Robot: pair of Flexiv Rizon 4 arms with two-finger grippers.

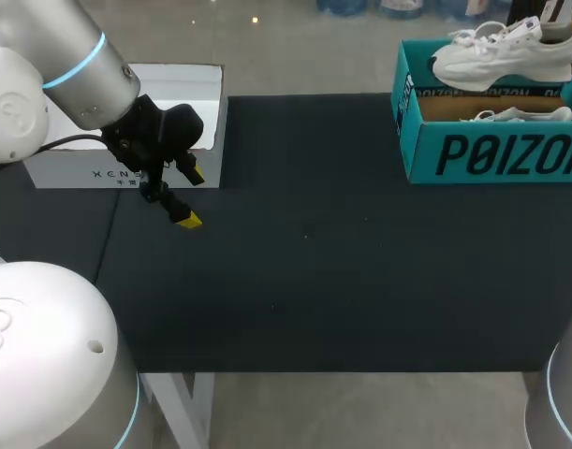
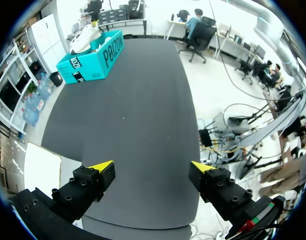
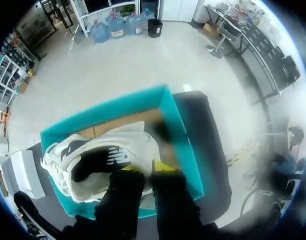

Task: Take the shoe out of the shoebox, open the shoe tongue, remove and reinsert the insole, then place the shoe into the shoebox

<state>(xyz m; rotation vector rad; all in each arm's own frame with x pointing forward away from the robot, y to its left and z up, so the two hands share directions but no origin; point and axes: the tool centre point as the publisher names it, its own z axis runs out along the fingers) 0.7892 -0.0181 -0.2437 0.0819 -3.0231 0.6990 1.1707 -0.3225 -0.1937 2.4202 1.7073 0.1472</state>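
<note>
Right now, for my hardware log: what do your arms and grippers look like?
Left arm and right arm: rounded silver-white shells with light-blue rings; a black cable trails from the left. Left gripper: black, bolted, yellow tips. Right gripper: black too.

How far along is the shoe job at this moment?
Done: nothing finished. In hand: the right gripper looks closed on the white shoe, which sits high at the rim of the teal shoebox. The left gripper is open over the table. Left: tongue, insole, putting it back.

White sneaker (image 1: 506,51), dark side logo, over open teal shoebox (image 1: 491,154), far right corner of table (image 1: 314,262)
</note>
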